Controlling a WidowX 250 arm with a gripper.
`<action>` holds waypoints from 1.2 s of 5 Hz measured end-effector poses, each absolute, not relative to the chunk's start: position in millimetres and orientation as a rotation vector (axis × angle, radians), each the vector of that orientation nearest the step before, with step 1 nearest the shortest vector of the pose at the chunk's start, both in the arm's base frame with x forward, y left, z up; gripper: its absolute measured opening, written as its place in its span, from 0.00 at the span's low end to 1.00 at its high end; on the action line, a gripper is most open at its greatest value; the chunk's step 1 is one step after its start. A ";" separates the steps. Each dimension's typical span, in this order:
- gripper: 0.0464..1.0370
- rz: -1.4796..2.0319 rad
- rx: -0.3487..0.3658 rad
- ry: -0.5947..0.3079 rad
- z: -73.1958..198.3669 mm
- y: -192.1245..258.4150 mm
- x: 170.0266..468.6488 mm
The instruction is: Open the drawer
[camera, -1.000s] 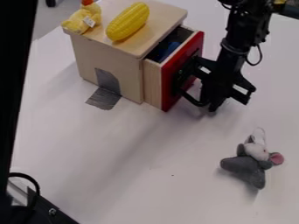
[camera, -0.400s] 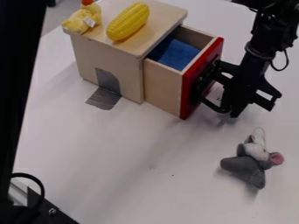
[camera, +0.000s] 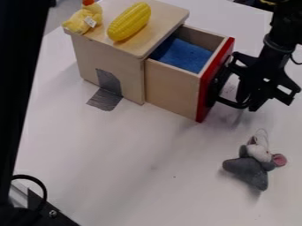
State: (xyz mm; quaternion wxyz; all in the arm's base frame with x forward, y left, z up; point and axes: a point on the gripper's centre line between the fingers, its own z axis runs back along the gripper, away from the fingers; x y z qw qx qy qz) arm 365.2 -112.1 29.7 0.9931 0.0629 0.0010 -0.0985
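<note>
The cabinet (camera: 112, 59) and drawer (camera: 171, 90) look like smooth, matt pale wood, with a smooth painted red front (camera: 206, 95) and matt blue cloth or foam (camera: 184, 55) inside. At the cabinet top's left corner is a fuzzy cloth chick (camera: 80, 22), near its front edge a glossy, bumpy plastic corn cob (camera: 128, 22). The mouse (camera: 247, 168) looks plush, the desk (camera: 118, 176) smooth.

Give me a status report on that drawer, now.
Gripper at the black handle. Drawer standing open, blue inside showing. Plush mouse nearby, not touching the drawer.
</note>
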 end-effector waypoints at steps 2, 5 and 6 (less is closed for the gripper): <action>0.93 -0.193 0.129 -0.073 39.9 -112.7 368.2; 0.96 -0.175 0.099 -0.185 78.9 -114.0 371.9; 0.96 -0.165 0.061 -0.163 78.5 -119.0 368.4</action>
